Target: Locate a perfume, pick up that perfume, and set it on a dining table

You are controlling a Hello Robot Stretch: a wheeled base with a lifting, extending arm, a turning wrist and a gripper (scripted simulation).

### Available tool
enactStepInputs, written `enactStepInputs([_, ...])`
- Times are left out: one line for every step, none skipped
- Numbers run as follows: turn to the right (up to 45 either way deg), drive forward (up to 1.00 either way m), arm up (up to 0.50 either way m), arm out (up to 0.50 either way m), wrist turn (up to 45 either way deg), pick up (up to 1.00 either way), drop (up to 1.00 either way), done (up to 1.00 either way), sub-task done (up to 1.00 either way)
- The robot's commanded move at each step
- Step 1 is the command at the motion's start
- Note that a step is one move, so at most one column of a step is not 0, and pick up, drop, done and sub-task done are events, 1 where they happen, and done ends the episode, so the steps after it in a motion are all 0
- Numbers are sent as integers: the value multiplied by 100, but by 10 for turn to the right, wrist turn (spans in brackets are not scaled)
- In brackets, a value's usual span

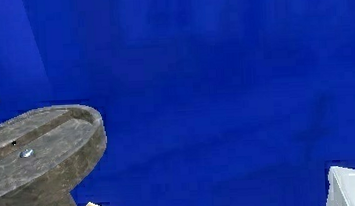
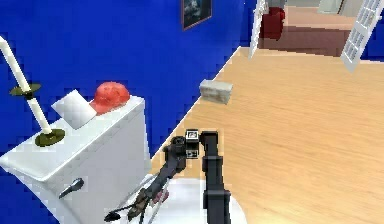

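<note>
On the lid of the toilet tank (image 2: 100, 150) we see a red rounded thing (image 2: 111, 96) — possibly the perfume — beside a white square thing (image 2: 72, 108). The gripper (image 2: 125, 212) is low beside the tank; its grip we cannot tell.

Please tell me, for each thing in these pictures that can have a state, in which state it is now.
Candle: upright on the toilet tank.
White square thing: lying on the tank, beside the red round thing.
Red round thing: resting on the tank.
White door: open.
Grey box: on the floor by the blue wall.
Gripper: low by the tank; cannot tell whether it holds anything.
</note>
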Motion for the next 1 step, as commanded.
enactStepInputs([0,0,0,0,450,0,0,0,0])
